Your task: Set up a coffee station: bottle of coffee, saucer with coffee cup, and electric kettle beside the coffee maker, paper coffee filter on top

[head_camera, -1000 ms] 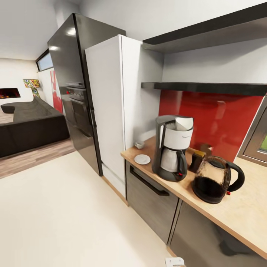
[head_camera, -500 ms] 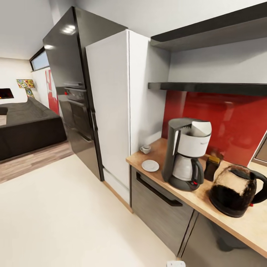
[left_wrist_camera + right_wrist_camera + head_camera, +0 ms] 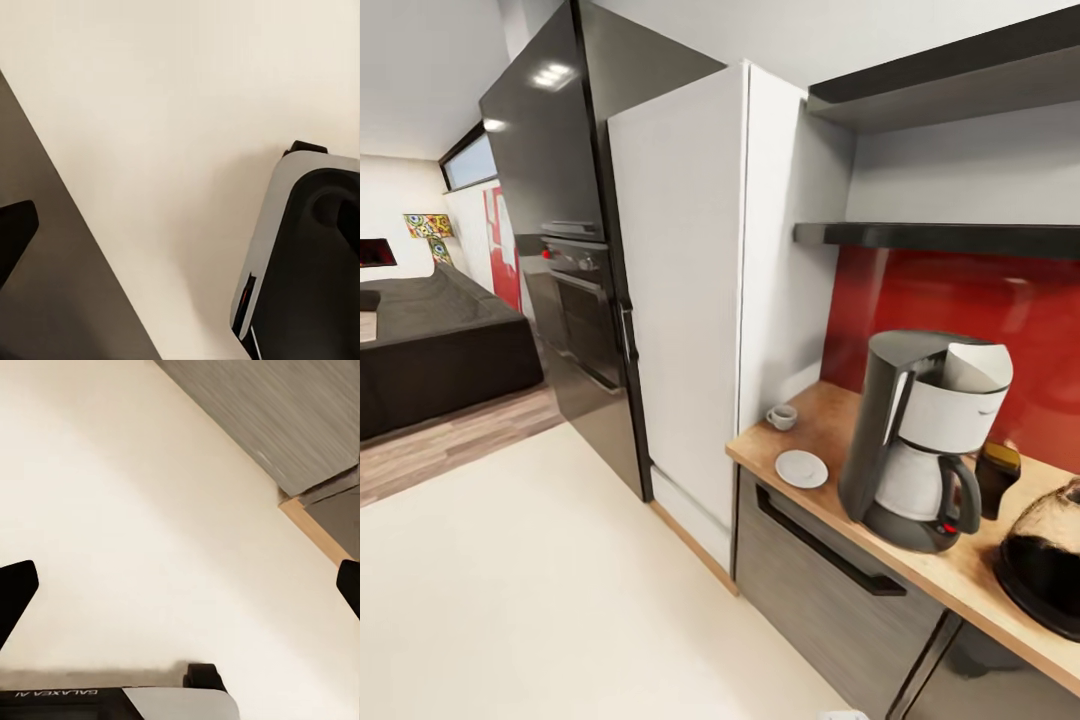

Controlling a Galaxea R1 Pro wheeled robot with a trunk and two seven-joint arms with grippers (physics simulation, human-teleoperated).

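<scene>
Over on the wooden bench (image 3: 830, 425) the coffee maker (image 3: 920, 440) is standing upright with a white paper filter (image 3: 975, 365) sitting in its top. Just beside it, on the side toward the tall white cabinet (image 3: 690, 290), the white saucer (image 3: 801, 468) is lying flat with nothing on it. The little coffee cup (image 3: 781, 416) is resting on the bench a bit farther back, near the cabinet, apart from the saucer. On the coffee maker's other side, the dark bottle of coffee (image 3: 997, 478) is peeking out from behind it, against the red backsplash (image 3: 960, 320). The glass electric kettle (image 3: 1050, 560) is standing at the edge of the head view, cut off by the frame. A black shelf (image 3: 940, 236) is running along the wall above.

The left claw (image 3: 180, 232) is hanging above the pale floor (image 3: 165, 112), with two dark fingertips (image 3: 15, 232) poking in at opposite sides of its wrist view, spread wide. The right claw (image 3: 180, 585) is pointing down at the same floor near the grey cabinet front (image 3: 285, 412), both fingertips (image 3: 15, 589) sitting far out at opposite edges, spread wide and gripping nothing.
</scene>
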